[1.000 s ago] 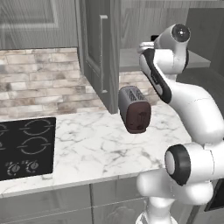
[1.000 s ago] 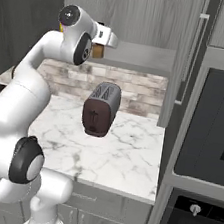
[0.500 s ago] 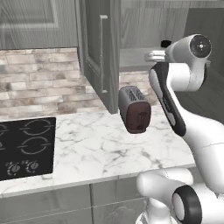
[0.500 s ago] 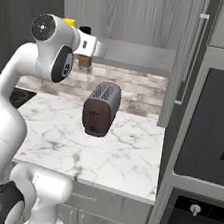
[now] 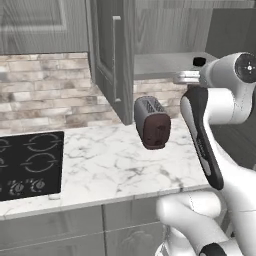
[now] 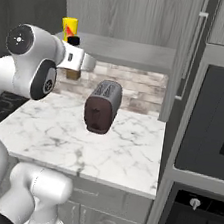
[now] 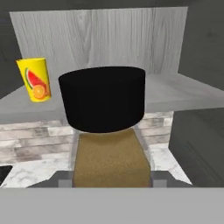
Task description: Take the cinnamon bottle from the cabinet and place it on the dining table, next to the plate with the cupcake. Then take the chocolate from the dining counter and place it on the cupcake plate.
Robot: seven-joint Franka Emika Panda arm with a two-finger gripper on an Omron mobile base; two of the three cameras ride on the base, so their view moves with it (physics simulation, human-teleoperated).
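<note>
Cinnamon bottle, slim amber-brown w/ black cap [image 7: 105,131], sits clamped in the claw [image 7: 109,181], just off the front edge of the grey wooden cabinet's [image 5: 112,60] shelf. Step 1 looks half done; setting it by the plate & chocolate move still left.

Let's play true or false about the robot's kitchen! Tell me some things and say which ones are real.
1. The pincer holds the cinnamon bottle. True.
2. The bottle's cap is white. False: it is black.
3. A yellow cup with fruit pictures stands on the cabinet shelf. True.
4. The toaster sits on the hob. False: it sits on the marble worktop.
5. The cabinet door is closed. False: it is open.
</note>
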